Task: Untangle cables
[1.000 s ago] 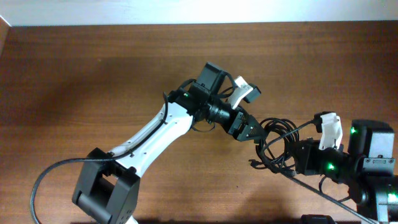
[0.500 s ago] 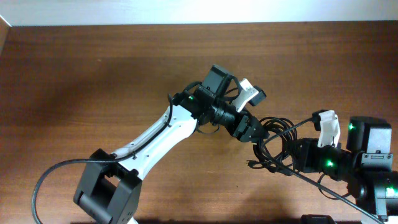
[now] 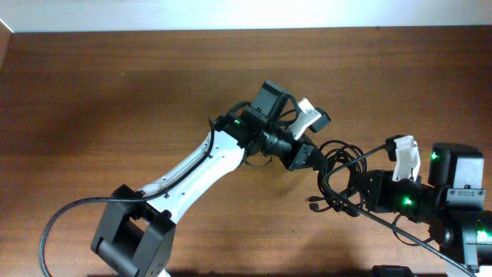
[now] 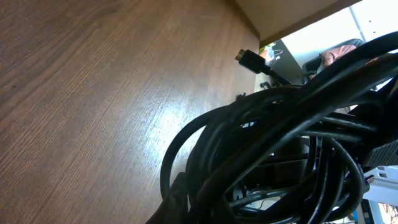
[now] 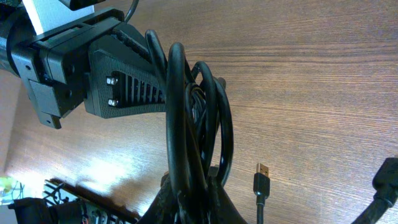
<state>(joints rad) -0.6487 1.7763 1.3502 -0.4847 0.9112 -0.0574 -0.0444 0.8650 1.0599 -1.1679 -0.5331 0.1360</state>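
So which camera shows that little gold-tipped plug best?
The right wrist view: the plug is close and sharp beside the cables. Overhead it is a tiny dark speck; the left wrist view shows a black plug, maybe another one.

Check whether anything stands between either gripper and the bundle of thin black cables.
Nothing visible does. The left gripper is already shut on the bundle of thin black cables at its upper-left side. The right gripper grips the bundle's lower-right side, so both grippers are in direct contact with it.
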